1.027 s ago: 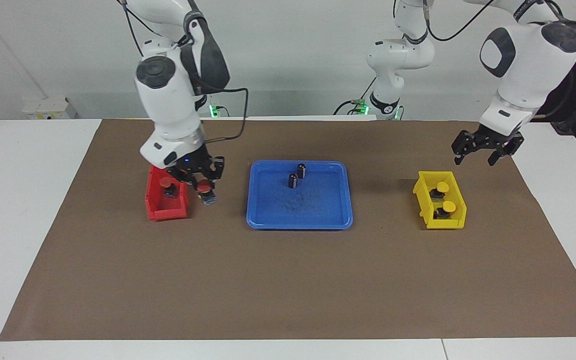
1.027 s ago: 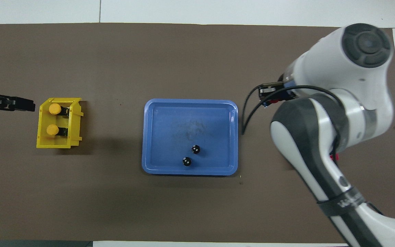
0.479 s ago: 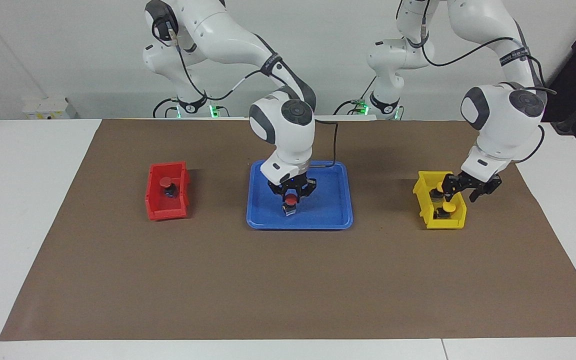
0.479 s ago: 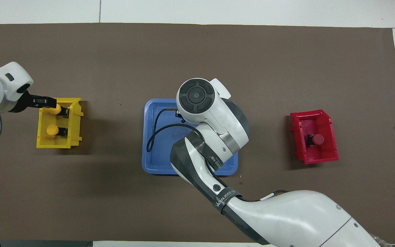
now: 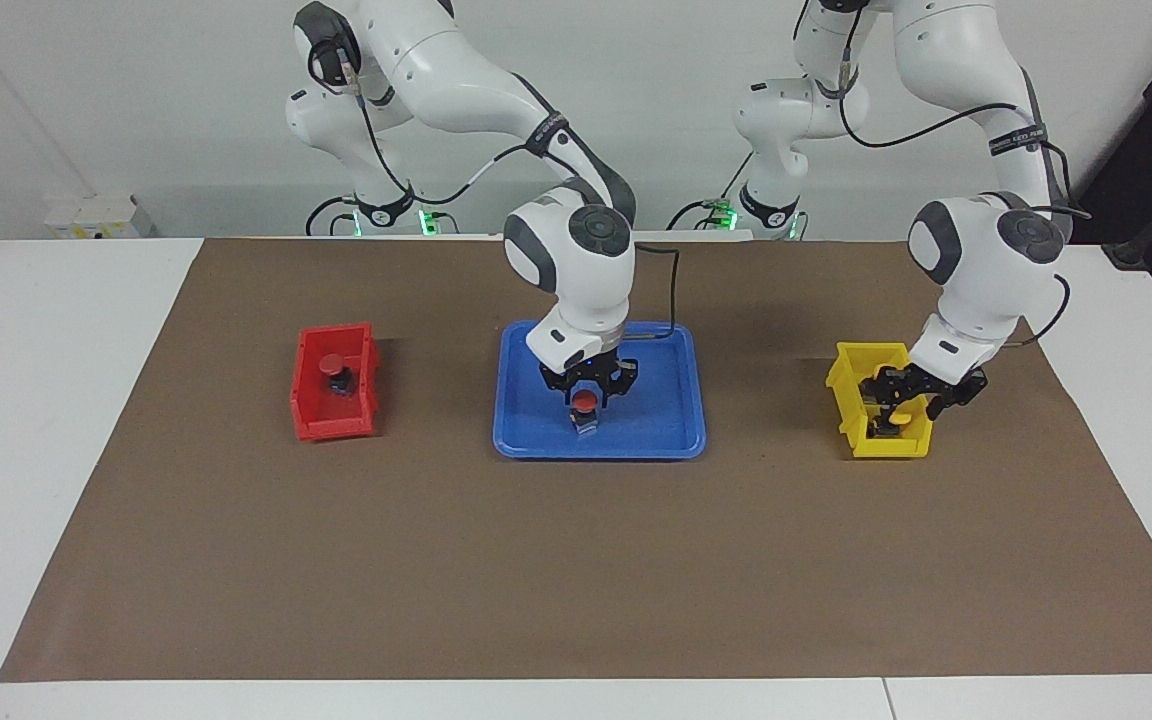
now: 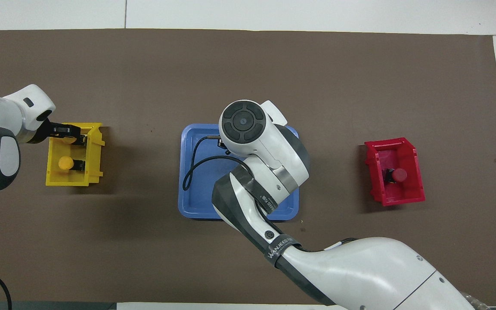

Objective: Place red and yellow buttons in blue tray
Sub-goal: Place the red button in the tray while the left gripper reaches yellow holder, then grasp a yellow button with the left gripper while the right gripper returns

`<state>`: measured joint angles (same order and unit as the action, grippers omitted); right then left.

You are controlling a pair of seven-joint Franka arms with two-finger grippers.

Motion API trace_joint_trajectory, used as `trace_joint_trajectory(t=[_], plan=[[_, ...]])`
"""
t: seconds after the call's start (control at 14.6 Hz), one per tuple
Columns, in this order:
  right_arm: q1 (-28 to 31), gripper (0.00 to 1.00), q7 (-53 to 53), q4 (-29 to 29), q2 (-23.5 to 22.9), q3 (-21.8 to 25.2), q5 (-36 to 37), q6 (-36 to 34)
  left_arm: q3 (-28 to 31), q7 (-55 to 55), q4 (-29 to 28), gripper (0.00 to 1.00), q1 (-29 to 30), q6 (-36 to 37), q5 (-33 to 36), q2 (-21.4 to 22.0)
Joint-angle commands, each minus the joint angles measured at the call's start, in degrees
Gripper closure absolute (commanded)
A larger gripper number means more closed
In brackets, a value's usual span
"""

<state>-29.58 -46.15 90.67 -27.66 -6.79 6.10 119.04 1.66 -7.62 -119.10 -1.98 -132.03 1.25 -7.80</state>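
My right gripper (image 5: 588, 394) is low over the blue tray (image 5: 676, 440), opening around a red button (image 5: 586, 402) whose black body reaches down to the tray floor. In the overhead view the right arm hides this gripper and much of the tray (image 6: 187, 172). A second red button (image 5: 336, 370) sits in the red bin (image 5: 308, 400). My left gripper (image 5: 904, 400) is down in the yellow bin (image 5: 844, 392), open around the yellow button farther from the robots. The other yellow button (image 6: 64, 163) shows in the overhead view.
The red bin (image 6: 377, 181) stands toward the right arm's end of the table, the yellow bin (image 6: 54, 174) toward the left arm's end. A brown mat (image 5: 576, 580) covers the table. The right arm hides the two dark cylinders in the tray.
My right arm carried the red button from beside the red bin to low over the blue tray. My left gripper came down from beside the yellow bin into it.
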Motion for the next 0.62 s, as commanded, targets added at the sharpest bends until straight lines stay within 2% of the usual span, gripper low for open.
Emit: trace_joint_trajectory(t=[0.0, 0.07, 0.21, 0.34, 0.48, 0.55], plan=[[4.1, 0.00, 2.4, -0.7, 3.6, -0.1, 1.0, -3.8, 0.0, 0.5, -1.5, 0.28, -0.3, -1.6, -1.0, 0.6], [7.4, 0.00, 7.1, 0.3, 5.9, -0.1, 0.8, -4.9, 0.0, 0.9, -1.5, 0.28, -0.5, -1.7, -1.0, 0.6], [14.7, 0.00, 17.7, 6.2, 13.1, -0.3, -0.8, -6.8, -0.1, 1.4, -1.7, 0.28, -0.6, -1.6, -1.0, 0.7], [19.7, 0.00, 24.2, 16.4, 21.8, -0.2, -4.9, -6.9, -0.1, 1.5, -2.5, 0.34, -0.5, -1.9, -1.0, 0.9], [23.2, 0.00, 29.8, 25.2, 27.6, -0.1, -5.0, -6.0, -0.1, 1.6, -2.5, 0.35, -0.5, -3.1, -1.0, 0.9], [25.4, 0.00, 32.7, 28.3, 29.3, 0.0, -5.0, -5.5, -0.1, 1.6, -2.5, 0.44, -0.5, -3.1, -1.0, 0.9]])
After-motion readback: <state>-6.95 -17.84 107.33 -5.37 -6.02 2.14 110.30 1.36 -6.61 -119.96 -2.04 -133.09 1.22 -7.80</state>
